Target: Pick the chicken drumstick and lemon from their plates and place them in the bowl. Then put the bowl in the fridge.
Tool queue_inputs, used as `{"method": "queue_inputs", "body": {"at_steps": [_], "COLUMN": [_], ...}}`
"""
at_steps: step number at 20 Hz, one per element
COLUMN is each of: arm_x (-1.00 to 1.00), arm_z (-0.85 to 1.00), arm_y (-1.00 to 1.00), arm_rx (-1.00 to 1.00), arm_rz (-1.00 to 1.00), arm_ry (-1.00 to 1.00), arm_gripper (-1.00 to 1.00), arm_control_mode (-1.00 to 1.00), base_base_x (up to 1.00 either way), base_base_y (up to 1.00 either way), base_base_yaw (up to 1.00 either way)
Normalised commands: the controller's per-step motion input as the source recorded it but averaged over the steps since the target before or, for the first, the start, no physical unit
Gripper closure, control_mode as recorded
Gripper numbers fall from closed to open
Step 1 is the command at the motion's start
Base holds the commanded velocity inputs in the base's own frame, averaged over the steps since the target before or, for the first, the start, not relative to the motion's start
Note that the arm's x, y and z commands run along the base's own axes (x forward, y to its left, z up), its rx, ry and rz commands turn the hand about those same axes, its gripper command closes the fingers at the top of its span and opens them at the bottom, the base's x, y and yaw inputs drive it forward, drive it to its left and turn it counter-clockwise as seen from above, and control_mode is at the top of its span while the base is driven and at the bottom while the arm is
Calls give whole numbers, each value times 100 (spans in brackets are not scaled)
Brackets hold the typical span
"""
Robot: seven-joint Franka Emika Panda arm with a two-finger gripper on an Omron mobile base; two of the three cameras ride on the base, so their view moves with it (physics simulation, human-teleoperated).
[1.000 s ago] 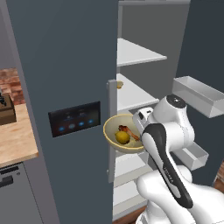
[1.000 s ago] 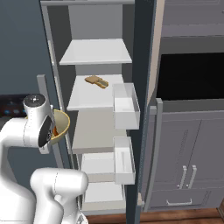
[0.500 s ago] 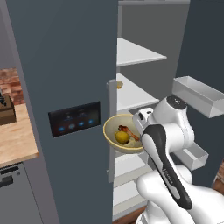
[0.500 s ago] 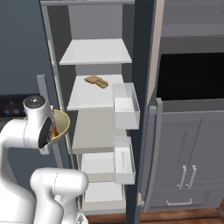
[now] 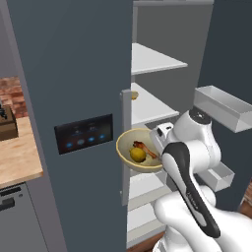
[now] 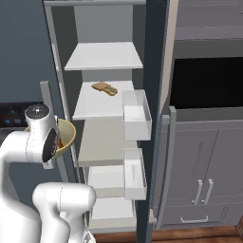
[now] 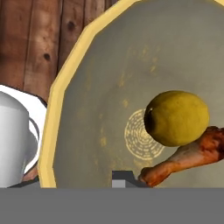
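Slate-grey fridge [image 5: 74,74] fills the scene, its right door swung open on white shelves [image 6: 105,56] and clear door bins [image 6: 136,115], with a small brown item [image 6: 105,88] lying on the second shelf; to the left a wooden tabletop [image 5: 17,157] edges in, and grey cabinets [image 6: 209,175] stand to the right. The bowl [image 5: 139,150] hangs in the air just in front of the fridge's door edge, carried at its near rim by the claw [image 7: 124,179]; the lemon [image 5: 137,154] and the chicken drumstick [image 5: 145,147] both lie inside it, touching one another. In the hand view one dark fingertip sits inside the bowl wall against the drumstick's bone end; the claw looks narrow and pinched on the rim, so I judge it is holding the bowl. The filling looks done, and the step in hand is carrying the bowl into the fridge. To do it well, keep the bowl level so the lemon does not roll out; swing it right around the door edge; clear the door bins; aim for a bare shelf; lower until the base rests flat before the claw lets go.
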Motion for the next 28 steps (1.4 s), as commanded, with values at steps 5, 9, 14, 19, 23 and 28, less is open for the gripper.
{"method": "queue_inputs", "body": {"at_steps": [5, 9, 14, 19, 23, 28], "arm_x": [-22, -33, -33, -8, 0, 10], "arm_z": [0, 10, 8, 14, 14, 8], "arm_y": [-6, -10, -23, -18, -18, -24], "arm_rx": [0, 1, 4, 8, 4, 0], "arm_rz": [-3, -9, -14, -15, -14, -19], "arm_ry": [-5, -3, -1, -14, -23, -6], "arm_gripper": [100, 100, 100, 100, 100, 100], "arm_control_mode": [-100, -100, -100, -100, -100, -100], "base_base_x": [0, 0, 0, 0, 0, 0], "base_base_y": [0, 0, 0, 0, 0, 0], "base_base_yaw": [0, 0, 0, 0, 0, 0]}}
